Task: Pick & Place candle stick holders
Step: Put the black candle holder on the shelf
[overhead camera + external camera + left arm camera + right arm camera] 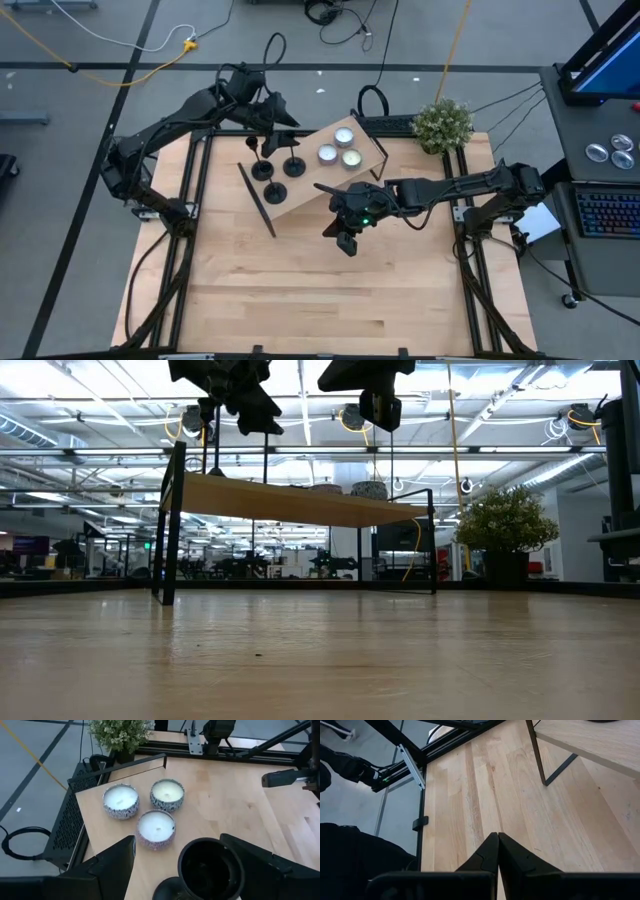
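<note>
Three black candle stick holders (263, 170) (294, 165) (274, 192) stand on their disc bases at the left end of a small wooden shelf (320, 188). My left gripper (278, 128) hovers over them, open. In the left wrist view its fingers (115, 865) stand on either side of one holder's cup top (211, 867). My right gripper (345, 240) is shut and empty, in the air over the table just in front of the shelf. It also shows shut in the right wrist view (498, 850). My left gripper comes at the holder's cup top (200, 851) from above, with one finger on each side of it. The cup overlaps one finger (255, 865) in the wrist view. I cannot tell whether either finger touches it.
Three silvery-white tealight candles (344, 137) (327, 154) (351, 158) sit on the shelf's right end. A potted plant (442, 124) stands at the table's far right corner. The shelf stands on thin black legs (168, 530). Bare wooden table (320, 300) lies toward the near edge.
</note>
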